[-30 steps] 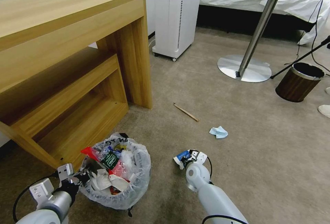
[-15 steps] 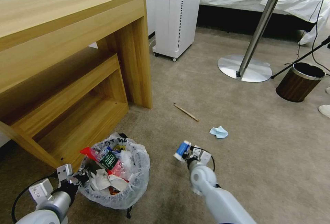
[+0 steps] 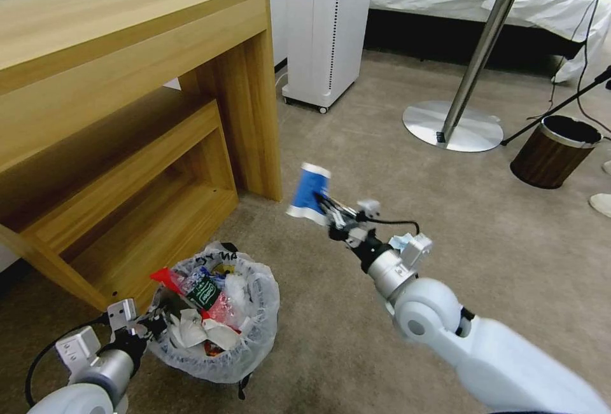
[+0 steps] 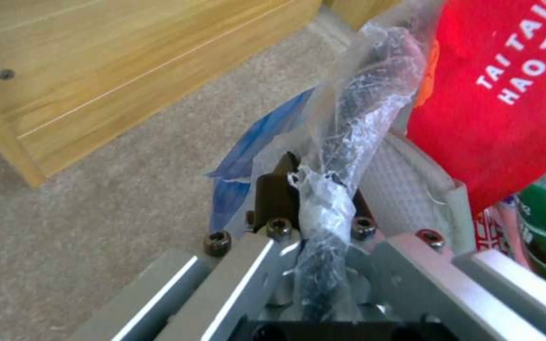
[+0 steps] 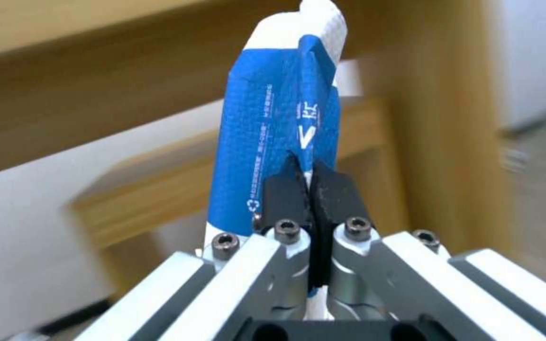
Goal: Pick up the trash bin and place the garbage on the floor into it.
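Head view: the right gripper (image 3: 326, 208) holds a blue-white carton (image 3: 309, 193) aloft above the beige floor (image 3: 445, 210), up toward 1 o'clock from the trash bin (image 3: 219, 312), which sits low at 7 o'clock beside the wooden desk (image 3: 127, 83) with the left gripper (image 3: 149, 325) at its rim; the bin is already heaped with wrappers, a red bag and a green-labelled bottle

Left wrist view: the left gripper's (image 4: 314, 203) jaws are closed on the bin's black rim and its crinkly liner (image 4: 361, 94), a thin, slippery film that looks apt to slide, so the stiff rim beneath is the surer hold; a red plastic bag (image 4: 507, 94) bulges alongside

Right wrist view: the right gripper (image 5: 311, 189) pinches the carton (image 5: 273, 142) shut-tight near its lower end; the pack looks light, flattened and easily crushed, needing only a gentle pinch across its flat faces
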Available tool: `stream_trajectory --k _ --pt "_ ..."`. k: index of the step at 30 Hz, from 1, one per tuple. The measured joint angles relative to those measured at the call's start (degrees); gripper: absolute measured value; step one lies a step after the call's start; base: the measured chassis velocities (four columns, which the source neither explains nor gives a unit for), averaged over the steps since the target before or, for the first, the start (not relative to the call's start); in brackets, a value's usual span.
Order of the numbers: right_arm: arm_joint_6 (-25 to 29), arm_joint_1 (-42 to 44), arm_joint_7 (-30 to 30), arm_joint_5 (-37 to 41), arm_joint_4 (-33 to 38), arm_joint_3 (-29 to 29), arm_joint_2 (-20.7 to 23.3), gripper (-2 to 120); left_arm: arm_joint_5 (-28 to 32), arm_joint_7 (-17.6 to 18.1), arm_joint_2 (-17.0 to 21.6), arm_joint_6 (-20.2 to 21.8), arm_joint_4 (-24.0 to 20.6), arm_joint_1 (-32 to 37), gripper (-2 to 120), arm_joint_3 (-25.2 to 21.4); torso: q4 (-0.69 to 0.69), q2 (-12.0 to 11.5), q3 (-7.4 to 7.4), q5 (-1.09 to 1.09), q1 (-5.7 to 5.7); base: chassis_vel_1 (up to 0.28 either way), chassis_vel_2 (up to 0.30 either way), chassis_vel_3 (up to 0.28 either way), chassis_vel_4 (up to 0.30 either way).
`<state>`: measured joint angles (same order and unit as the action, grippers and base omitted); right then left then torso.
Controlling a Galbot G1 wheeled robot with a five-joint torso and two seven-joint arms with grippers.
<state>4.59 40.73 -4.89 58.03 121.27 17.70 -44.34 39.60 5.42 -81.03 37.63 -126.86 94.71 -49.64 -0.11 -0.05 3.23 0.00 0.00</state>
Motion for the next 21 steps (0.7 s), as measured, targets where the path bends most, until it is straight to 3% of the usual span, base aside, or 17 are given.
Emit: stream_trajectory --k 1,4,6,8,9,12,21 --pt "0.0 0.0 0.0 0.0 0.0 0.0 0.0 0 0.0 0.0 0.0 0.0 0.0 0.0 1 0.0 0.0 0.0 0.0 0.0 0.0 0.0 0.0 0.0 0.0" --pt "0.3 -7.5 3.7 0.9 0.8 8.6 1.6 0 0.2 0.3 0.1 0.2 -0.1 -0.4 1 0.4 -0.01 0.0 0.0 0.0 0.0 0.0 0.0 0.0 0.0" --pt "0.3 -9.2 4.3 1.1 0.7 11.3 1.6 0 0.2 0.3 0.1 0.2 -0.2 -0.4 1 0.4 -0.01 0.0 0.0 -0.01 0.0 0.0 0.0 0.0 0.0" --pt "0.9 -13.3 5.7 0.9 -0.7 18.4 0.6 0 0.2 0.3 -0.2 0.2 -0.9 -0.3 1 0.4 -0.01 0.0 0.01 0.0 0.0 0.0 0.0 0.0 0.0" --pt "0.9 -13.3 5.7 0.9 -0.7 18.4 0.6 0 0.2 0.3 -0.2 0.2 -0.9 -0.3 1 0.4 -0.01 0.0 0.01 0.0 0.0 0.0 0.0 0.0 0.0" --pt "1.2 -18.4 6.5 -0.1 -3.7 26.2 -2.3 0 0.3 0.3 -0.6 0.2 -1.6 0.1 1 0.1 -0.01 0.0 0.0 0.0 0.0 0.0 0.0 0.0 0.0" --pt "1.2 -24.2 5.4 -1.2 -10.2 34.2 -7.4 0 0.4 0.2 -1.2 0.1 -2.5 0.7 1 -0.4 0.0 0.0 0.0 -0.01 0.0 0.0 0.0 0.0 0.0"
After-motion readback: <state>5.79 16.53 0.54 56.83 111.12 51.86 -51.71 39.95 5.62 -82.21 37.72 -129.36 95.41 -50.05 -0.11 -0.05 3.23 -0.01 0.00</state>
